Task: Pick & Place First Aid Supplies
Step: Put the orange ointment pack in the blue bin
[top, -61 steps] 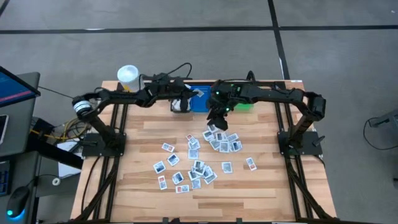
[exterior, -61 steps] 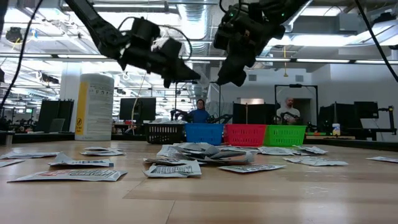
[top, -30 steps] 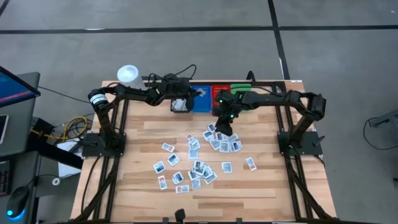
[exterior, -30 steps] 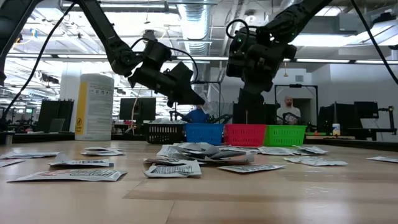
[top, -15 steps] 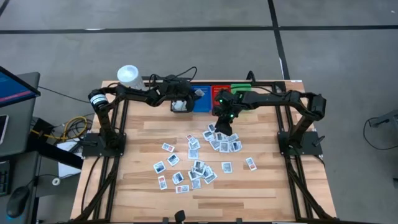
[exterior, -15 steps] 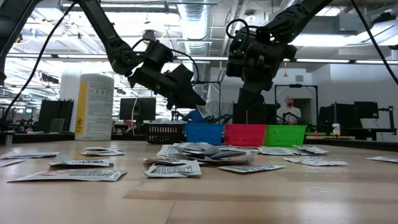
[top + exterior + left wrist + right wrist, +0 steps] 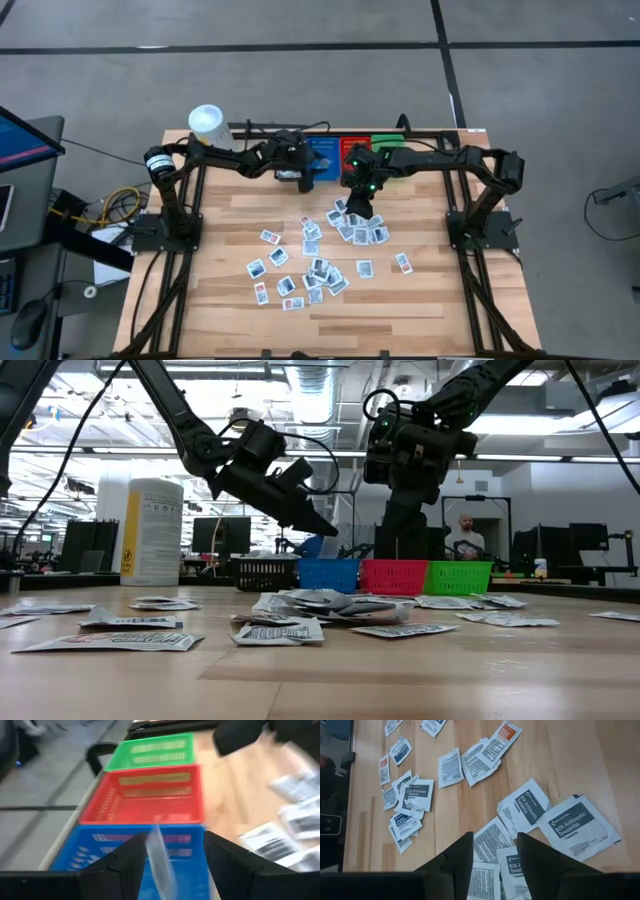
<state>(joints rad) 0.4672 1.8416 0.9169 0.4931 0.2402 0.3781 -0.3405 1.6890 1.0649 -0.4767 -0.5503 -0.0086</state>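
Observation:
Many first aid supplies [image 7: 320,250], small flat white packets, lie scattered on the wooden table. My left gripper [image 7: 175,855] stands open above the blue bin [image 7: 125,865] at the table's far edge. One pale, blurred packet [image 7: 161,857] hangs on edge between its spread fingers over the bin; I see it touching neither finger. My right gripper [image 7: 492,845] is open and points steeply down over the far cluster of packets [image 7: 358,228], holding nothing.
A black bin [image 7: 265,572], the blue bin [image 7: 328,574], a red bin [image 7: 392,576] and a green bin [image 7: 458,576] stand in a row along the far edge. A white tub [image 7: 206,122] stands at the far left corner. People show in the room beyond.
My left gripper has moved down over the blue bin at the far edge. It has rolled about its own axis and opened, letting go of the packet it carried. My right gripper has moved down and a little sideways.

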